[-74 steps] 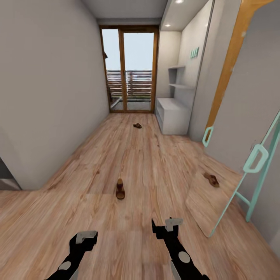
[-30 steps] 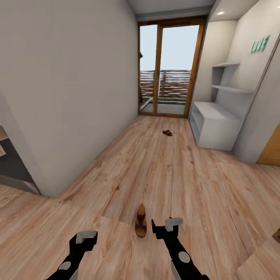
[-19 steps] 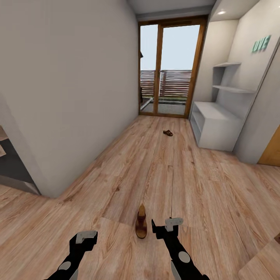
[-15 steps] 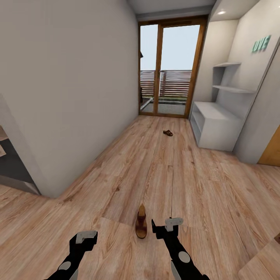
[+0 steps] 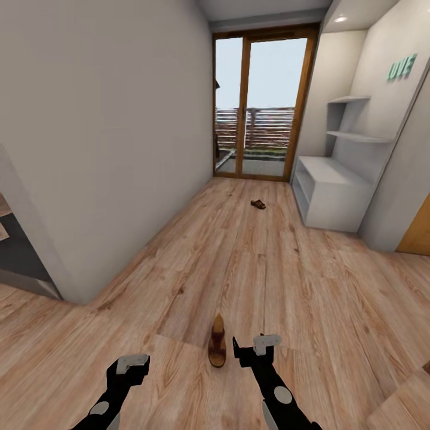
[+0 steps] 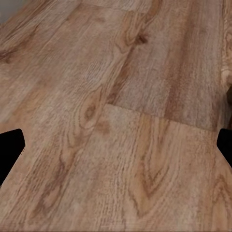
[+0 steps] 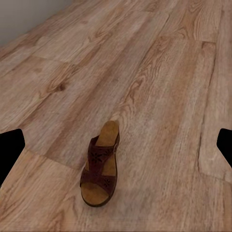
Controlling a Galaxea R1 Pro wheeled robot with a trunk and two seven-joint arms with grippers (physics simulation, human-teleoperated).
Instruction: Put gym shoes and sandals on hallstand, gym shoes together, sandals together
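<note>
Head view had one sandal point(image 5: 217, 343) flat on the corridor floor point(image 5: 251, 269), just ahead of the robot, between both arms and nearer the right gripper point(image 5: 255, 349). Second sandal point(image 5: 258, 204) lay far down the corridor, on the floor near the hallstand point(image 5: 327, 192). Rack top and the shelf openings facing us looked bare. No gym shoes in sight. Left gripper point(image 5: 129, 368) and right gripper both stood apart, holding nothing. Judgement: nothing placed yet, all four items left; first pickup, probably the near sandal, not yet started.
</note>
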